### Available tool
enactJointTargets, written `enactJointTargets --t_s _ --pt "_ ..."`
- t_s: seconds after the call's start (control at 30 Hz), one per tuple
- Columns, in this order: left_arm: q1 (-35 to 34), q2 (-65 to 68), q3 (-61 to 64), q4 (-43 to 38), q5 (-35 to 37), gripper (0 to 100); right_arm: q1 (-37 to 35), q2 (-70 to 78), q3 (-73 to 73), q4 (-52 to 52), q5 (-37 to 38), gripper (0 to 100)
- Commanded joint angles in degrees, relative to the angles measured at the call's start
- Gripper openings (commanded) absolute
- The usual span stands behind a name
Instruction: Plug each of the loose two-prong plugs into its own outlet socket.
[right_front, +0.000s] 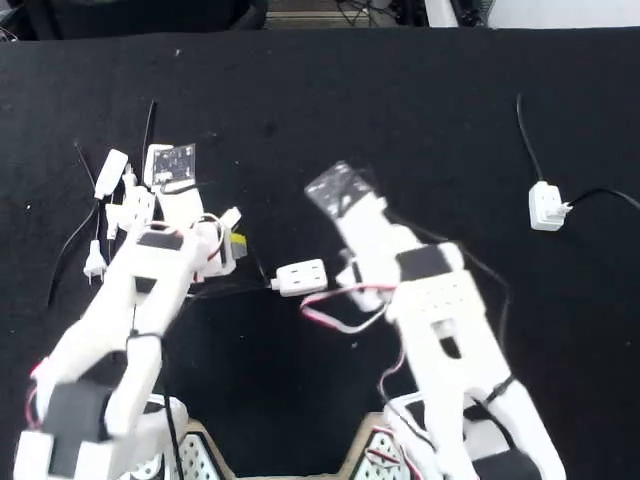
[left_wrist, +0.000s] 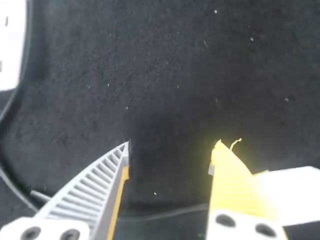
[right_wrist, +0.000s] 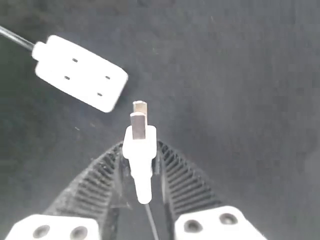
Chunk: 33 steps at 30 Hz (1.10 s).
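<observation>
My right gripper (right_wrist: 141, 150) is shut on a white two-prong plug (right_wrist: 140, 142) whose prongs point away from the fingers, with its thin cord running back between them. Just past the prongs lies a white outlet block (right_wrist: 80, 79) with slot pairs and a dark cable. In the high view the right gripper (right_front: 354, 273) hangs over mid-table, beside a white outlet block (right_front: 300, 277). My left gripper (left_wrist: 170, 150) is open above bare black cloth with nothing between its fingers; it sits at the left (right_front: 205, 195) beside loose white plugs (right_front: 110, 165).
Another white plug (right_front: 95, 262) lies at the far left on a black cord. A second white outlet (right_front: 545, 205) with its cable sits at the right. A white object (left_wrist: 10, 45) and a dark cable edge the left wrist view. The table's far edge is open black cloth.
</observation>
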Motion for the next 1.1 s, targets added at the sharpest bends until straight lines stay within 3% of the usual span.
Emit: enactJointTargets --t_s 0.0,0.37,0.6,0.9,1.07 --pt "-3.03 -13.80 4.09 -0.26 0.35 26 -5.71 -2.77 1.36 -8.09 -1.49 1.1" --pt "-5.05 -34.46 17.98 -7.12 0.79 26 -19.78 -3.21 8.13 -26.73 -12.31 1.1" --pt "-1.01 -41.93 22.11 -7.38 0.53 26 -26.37 -6.81 12.09 -29.80 -14.15 1.1" --pt "3.21 -47.82 25.36 -7.21 0.26 26 -27.34 -11.74 15.16 -29.98 -14.15 1.1" --pt "5.49 -48.00 26.77 -7.47 -4.75 26 -27.08 -15.34 14.99 -29.54 -14.15 1.1"
